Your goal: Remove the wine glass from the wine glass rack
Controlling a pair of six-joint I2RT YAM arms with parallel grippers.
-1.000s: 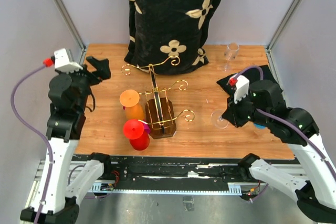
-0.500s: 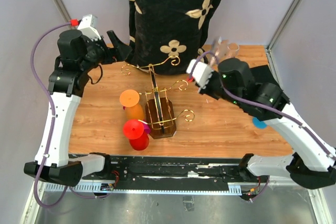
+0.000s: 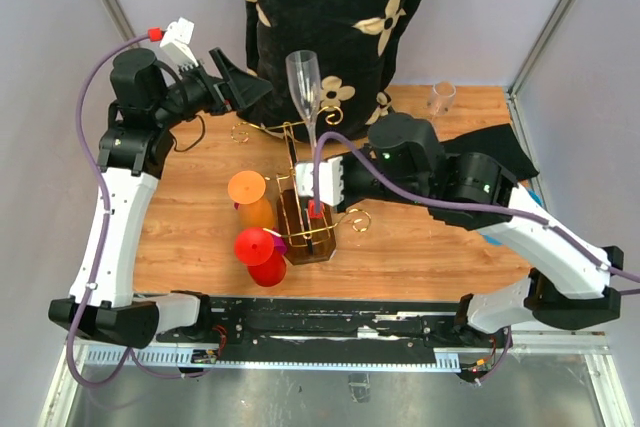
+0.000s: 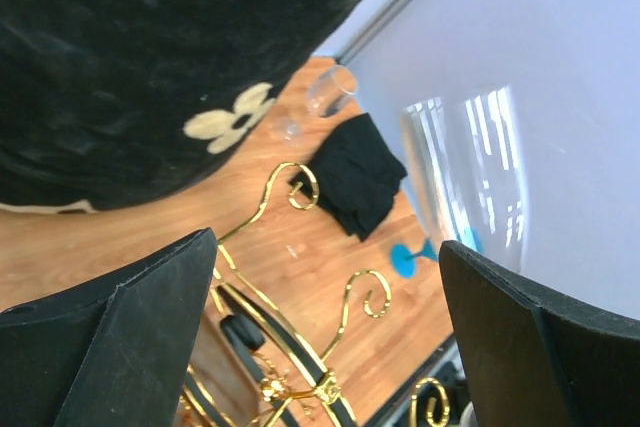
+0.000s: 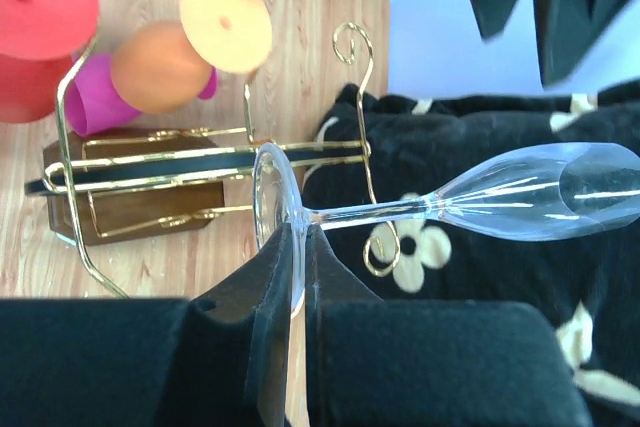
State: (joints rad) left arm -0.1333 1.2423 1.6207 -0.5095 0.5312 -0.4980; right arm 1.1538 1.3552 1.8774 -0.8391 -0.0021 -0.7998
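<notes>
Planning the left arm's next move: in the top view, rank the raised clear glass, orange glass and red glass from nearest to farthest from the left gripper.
1. Raised clear glass, just right of the left gripper, pinched by the right gripper.
2. Orange glass, left of the rack.
3. Red glass, nearest the front edge.
</notes>
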